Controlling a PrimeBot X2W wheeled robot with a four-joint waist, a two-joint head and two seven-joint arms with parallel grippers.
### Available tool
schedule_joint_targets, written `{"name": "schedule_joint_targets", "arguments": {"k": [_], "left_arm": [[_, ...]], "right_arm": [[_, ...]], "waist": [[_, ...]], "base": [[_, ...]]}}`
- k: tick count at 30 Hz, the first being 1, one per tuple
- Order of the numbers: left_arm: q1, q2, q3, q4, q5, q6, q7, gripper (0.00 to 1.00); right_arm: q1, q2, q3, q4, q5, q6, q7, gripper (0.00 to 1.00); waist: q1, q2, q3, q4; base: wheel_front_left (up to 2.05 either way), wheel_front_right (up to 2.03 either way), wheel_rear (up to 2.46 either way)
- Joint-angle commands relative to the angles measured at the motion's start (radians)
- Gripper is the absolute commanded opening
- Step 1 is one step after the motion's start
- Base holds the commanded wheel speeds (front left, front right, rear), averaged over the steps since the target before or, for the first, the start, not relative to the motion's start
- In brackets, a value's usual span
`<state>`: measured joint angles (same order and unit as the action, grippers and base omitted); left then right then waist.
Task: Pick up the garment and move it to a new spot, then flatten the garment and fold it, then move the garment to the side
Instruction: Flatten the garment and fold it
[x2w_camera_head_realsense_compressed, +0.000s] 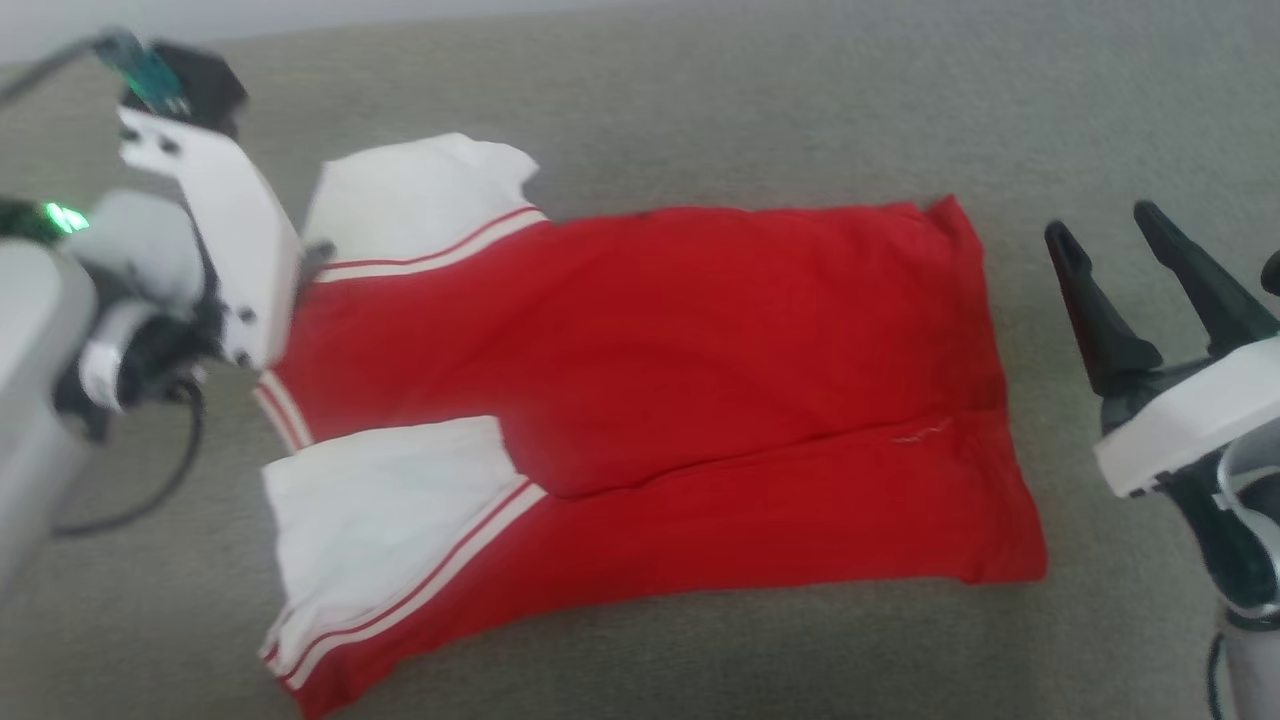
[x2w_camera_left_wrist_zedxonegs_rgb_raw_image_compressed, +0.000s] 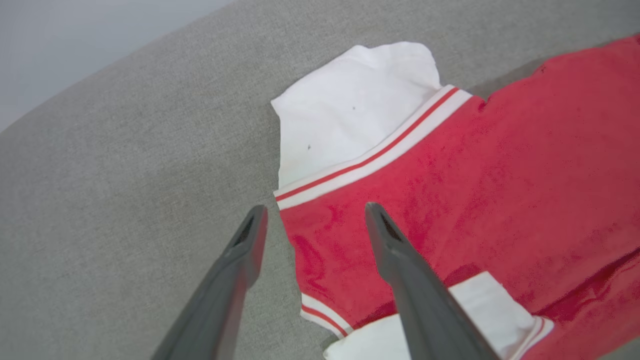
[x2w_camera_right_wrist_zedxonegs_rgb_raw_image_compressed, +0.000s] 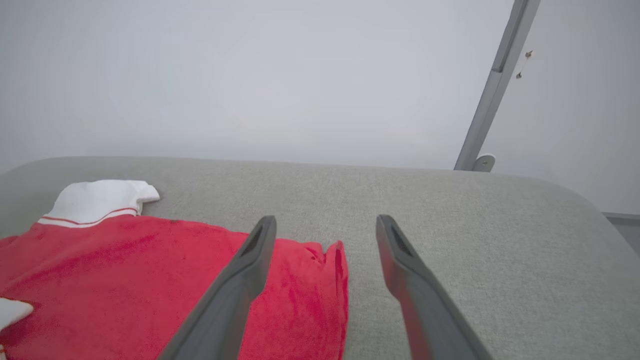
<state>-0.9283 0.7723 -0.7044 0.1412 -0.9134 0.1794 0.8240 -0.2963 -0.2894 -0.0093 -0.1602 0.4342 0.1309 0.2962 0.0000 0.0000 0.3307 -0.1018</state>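
Between left gripper (x2w_camera_left_wrist_zedxonegs_rgb_raw_image_compressed: 312, 215) and right gripper (x2w_camera_head_realsense_compressed: 1105, 225) (both spread) lies the garment (x2w_camera_head_realsense_compressed: 650, 350)

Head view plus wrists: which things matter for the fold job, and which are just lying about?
Job:
- garment, spread on the surface
- left gripper, open at its sleeve end
- right gripper, open, apart from its hem end

Lying about:
- grey padded surface under it
- metal strut behind
- pale wall
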Motion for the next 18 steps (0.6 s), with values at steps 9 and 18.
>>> {"name": "schedule_joint_targets", "arguments": {"k": [9,18], "left_arm": [[-0.188,-0.042,0.001,0.225,0.051,-0.1,-0.027,1.0],[-0.313,-0.081,-0.009,0.4,0.062,-0.129,0.017,1.0]], "right_arm": [[-0.041,0.025,0.058,0.026,-0.004,0.0,-0.146,1.0],[-0.049,0.038,0.079,0.03,0.009,0.0,-0.191,1.0]], "waist": [[0.0,0.0,0.104,-0.106],[0.0,0.0,0.167,-0.151]], "base": [[0.0,0.0,0.0],[0.0,0.0,0.0]]}}
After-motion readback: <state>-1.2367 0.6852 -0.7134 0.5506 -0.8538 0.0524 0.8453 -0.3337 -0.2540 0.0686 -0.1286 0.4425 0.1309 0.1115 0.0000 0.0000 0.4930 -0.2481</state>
